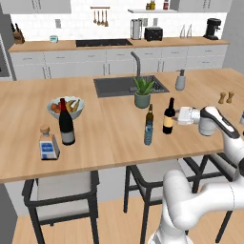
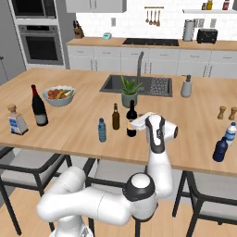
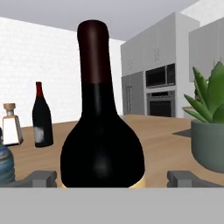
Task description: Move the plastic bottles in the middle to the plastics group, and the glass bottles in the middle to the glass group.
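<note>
gripper: it's (image 1: 177,116) sitting wide open, gripping nothing, pointing sideways at the yellow-label wine bottle (image 1: 168,117)

target: that bottle's standing upright mid-island, right in front of the fingers and centred between them in the hand view, neck straight up

neighbours: brown beer bottle (image 1: 149,115) and little blue plastic bottle (image 1: 148,133) are crowding just beyond it, potted plant (image 1: 142,93) behind

destination: glass group (image 1: 66,123) is waiting well off across bare counter

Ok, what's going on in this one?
The arm has its tool open around the dark wine bottle with the yellowish label in the middle of the island, fingers either side of its body, not yet closed. The slim brown bottle and small blue plastic bottle stand beside it. The glass group, a grey-labelled wine bottle and square corked bottle, waits further along the counter.
</note>
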Controlling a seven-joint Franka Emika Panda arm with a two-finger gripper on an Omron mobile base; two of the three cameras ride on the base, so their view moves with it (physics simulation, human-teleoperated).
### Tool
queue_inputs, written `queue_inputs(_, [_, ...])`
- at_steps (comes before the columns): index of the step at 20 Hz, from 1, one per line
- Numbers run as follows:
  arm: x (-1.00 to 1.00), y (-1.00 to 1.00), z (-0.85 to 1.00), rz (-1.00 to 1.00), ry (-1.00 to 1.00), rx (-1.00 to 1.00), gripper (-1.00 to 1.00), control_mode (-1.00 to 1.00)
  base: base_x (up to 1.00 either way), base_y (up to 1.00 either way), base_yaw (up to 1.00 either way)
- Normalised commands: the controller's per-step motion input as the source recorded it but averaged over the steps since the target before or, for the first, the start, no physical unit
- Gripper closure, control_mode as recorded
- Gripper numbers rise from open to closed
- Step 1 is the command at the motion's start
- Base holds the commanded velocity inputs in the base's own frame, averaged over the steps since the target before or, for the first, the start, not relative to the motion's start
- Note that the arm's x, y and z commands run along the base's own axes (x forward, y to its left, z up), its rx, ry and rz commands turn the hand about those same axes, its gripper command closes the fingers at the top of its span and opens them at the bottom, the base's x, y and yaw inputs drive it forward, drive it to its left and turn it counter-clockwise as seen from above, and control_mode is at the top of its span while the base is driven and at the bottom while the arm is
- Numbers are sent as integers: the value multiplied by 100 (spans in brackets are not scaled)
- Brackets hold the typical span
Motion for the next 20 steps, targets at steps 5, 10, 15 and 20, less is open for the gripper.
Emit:
queue_inputs(5, [0, 15, -4, 0, 0, 0, -100, -100, 0, 0, 0])
queue_inputs(10, [2, 16, -3, 0, 0, 0, -100, -100, 0, 0, 0])
queue_inputs(15, [13, 8, -2, 0, 0, 0, 100, -100, 0, 0, 0])
queue_inputs(20, [-14, -6, 0, 0, 0, 0, 100, -100, 0, 0, 0])
